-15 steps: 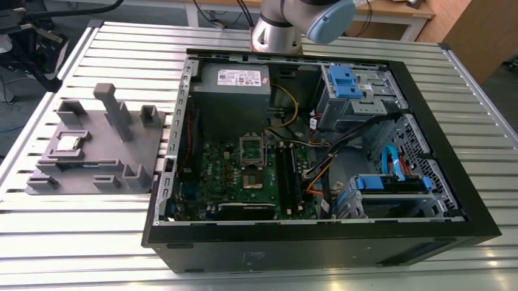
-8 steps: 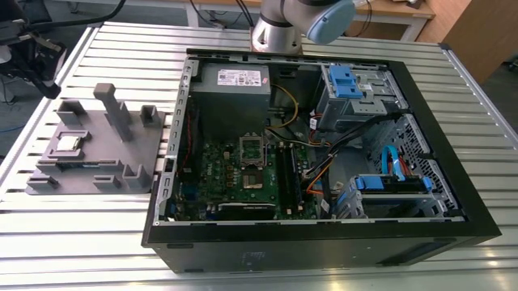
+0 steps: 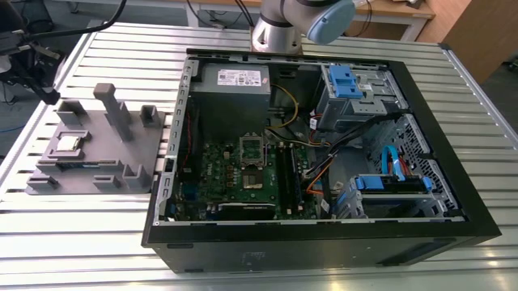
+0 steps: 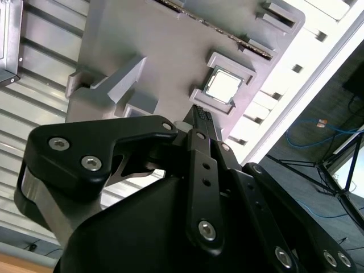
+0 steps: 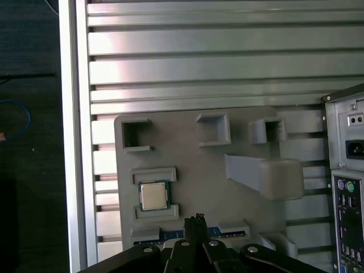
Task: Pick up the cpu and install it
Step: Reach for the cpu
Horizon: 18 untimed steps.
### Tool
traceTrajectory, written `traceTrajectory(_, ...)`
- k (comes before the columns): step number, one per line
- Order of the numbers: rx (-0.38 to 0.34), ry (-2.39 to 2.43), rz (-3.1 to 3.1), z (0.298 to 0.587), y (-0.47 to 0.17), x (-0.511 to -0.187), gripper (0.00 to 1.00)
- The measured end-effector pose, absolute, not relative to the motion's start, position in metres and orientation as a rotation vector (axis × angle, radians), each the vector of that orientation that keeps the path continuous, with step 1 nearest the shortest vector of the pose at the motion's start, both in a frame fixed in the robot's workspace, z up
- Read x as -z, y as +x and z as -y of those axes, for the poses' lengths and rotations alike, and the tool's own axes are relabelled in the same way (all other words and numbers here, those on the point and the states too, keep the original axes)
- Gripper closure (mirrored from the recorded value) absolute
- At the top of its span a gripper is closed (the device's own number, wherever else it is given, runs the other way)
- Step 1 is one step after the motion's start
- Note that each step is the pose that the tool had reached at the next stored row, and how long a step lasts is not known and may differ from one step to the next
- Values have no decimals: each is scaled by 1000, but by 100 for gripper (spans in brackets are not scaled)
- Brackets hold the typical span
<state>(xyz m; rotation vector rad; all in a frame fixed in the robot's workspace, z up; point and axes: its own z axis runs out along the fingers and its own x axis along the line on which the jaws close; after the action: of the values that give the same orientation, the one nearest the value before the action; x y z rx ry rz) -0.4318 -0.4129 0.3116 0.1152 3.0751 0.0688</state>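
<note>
The cpu (image 3: 69,143) is a small square chip with a shiny silver top, lying flat in a raised square seat on the grey tray (image 3: 101,162), at the exterior view's left. Both wrist views show it, cpu (image 5: 153,195) and cpu (image 4: 222,86), with the tray (image 5: 187,148) under it. My gripper (image 5: 196,223) hangs above the tray a short way from the chip and apart from it. Its thin black fingers (image 4: 202,118) are pressed together with nothing between them. The metal socket frame (image 3: 252,148) sits on the green motherboard inside the open computer case (image 3: 453,182).
The tray carries upright posts and blocks (image 3: 113,112), and a long dark memory stick (image 3: 77,162) lies in a slot near the chip. The case's wall (image 5: 347,170) stands beside the tray. Cables and blue drive bays (image 3: 352,85) crowd the case's far side. Everything rests on a ribbed metal table (image 3: 81,236).
</note>
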Motion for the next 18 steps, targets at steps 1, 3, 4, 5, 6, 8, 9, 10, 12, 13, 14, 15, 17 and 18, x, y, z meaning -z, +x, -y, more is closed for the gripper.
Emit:
traceTrajectory(1, -69, 115, -3075, 413, -432, -311, 89)
traceTrajectory(3, -69, 115, -3075, 413, -433, -309, 89)
traceTrajectory(4, -69, 115, -3075, 413, -433, -308, 89)
traceTrajectory(5, -69, 115, -3075, 413, -433, -307, 89)
traceTrajectory(6, -69, 115, -3075, 413, -433, -306, 89)
traceTrajectory(8, -68, 115, -3075, 413, -433, -306, 89)
traceTrajectory(9, -68, 115, -3075, 413, -433, -306, 89)
traceTrajectory(10, -69, 115, -3075, 413, -433, -306, 89)
traceTrajectory(12, -69, 115, -3075, 413, -433, -304, 89)
traceTrajectory(13, -69, 115, -3075, 413, -433, -304, 89)
traceTrajectory(14, -69, 115, -3075, 413, -433, -304, 89)
traceTrajectory(15, -69, 115, -3075, 413, -433, -304, 89)
traceTrajectory(17, -69, 115, -3075, 413, -433, -304, 89)
traceTrajectory(18, -69, 115, -3075, 413, -433, -304, 89)
